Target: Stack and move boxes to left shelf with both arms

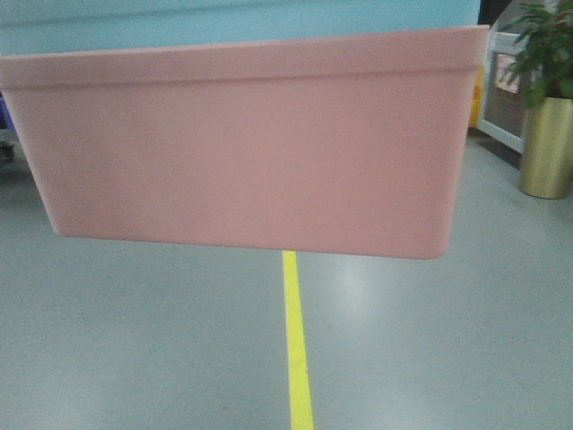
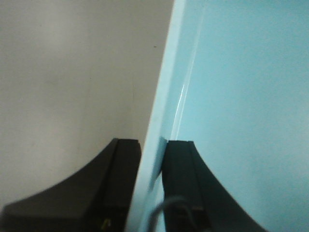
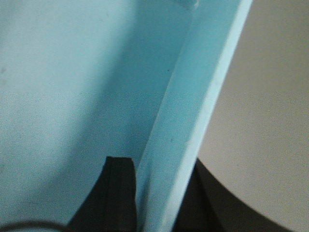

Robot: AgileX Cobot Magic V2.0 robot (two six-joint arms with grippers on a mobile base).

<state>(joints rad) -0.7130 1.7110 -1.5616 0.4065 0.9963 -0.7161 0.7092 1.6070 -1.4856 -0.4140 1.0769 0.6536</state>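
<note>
The salmon pink box (image 1: pixel 251 143) fills the upper front view, held above the floor, slightly tilted. The light blue box (image 1: pixel 224 20) sits nested inside it; only its rim band shows above the pink rim. My left gripper (image 2: pixel 152 145) is shut on the light blue box's left rim wall (image 2: pixel 169 92), one finger outside, one inside. My right gripper (image 3: pixel 161 166) is shut on the light blue box's right rim wall (image 3: pixel 193 111) the same way. The arms are hidden behind the boxes in the front view. The left shelf is out of view.
A grey floor with a yellow tape line (image 1: pixel 295 340) runs straight ahead under the boxes. A potted plant in a gold pot (image 1: pixel 546 134) stands at the right by a glass door. A dark blue object (image 1: pixel 5 116) shows at the far left edge.
</note>
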